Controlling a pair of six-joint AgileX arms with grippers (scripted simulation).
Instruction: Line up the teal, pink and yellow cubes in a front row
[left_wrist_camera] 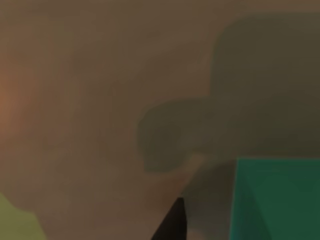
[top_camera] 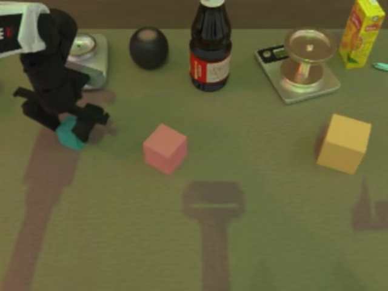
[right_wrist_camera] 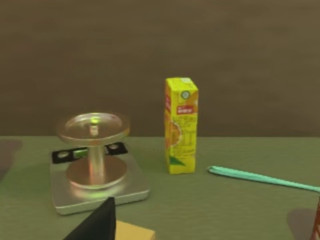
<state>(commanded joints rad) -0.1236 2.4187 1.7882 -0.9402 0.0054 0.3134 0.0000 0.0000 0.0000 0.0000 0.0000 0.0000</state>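
We judge the step in hand to be the pick of the teal cube (top_camera: 71, 134): our left gripper (top_camera: 74, 124) is down over it at the bench's (top_camera: 254, 242) left side, with the cube showing from under the black fingers. Whether the fingers have closed on the cube or merely straddle it we cannot tell; the left wrist view shows only a teal corner and 1 dark fingertip beside it. The pink cube (top_camera: 165, 148) sits left of centre, and the yellow cube (top_camera: 344, 143) lies well apart at the right; neither is lined up yet.

Next, as we see it, the grip must be made sure, then the teal cube carried toward the bench's near edge to start the row. Our right gripper itself is out of the top view and only a dark tip shows in its wrist view, so we cannot tell its state.

Along the back stand a cola bottle (top_camera: 210, 45), a dark ball (top_camera: 148, 47), 2 scales (top_camera: 303, 66) and a juice carton (top_camera: 361, 31); all are clear of the front.
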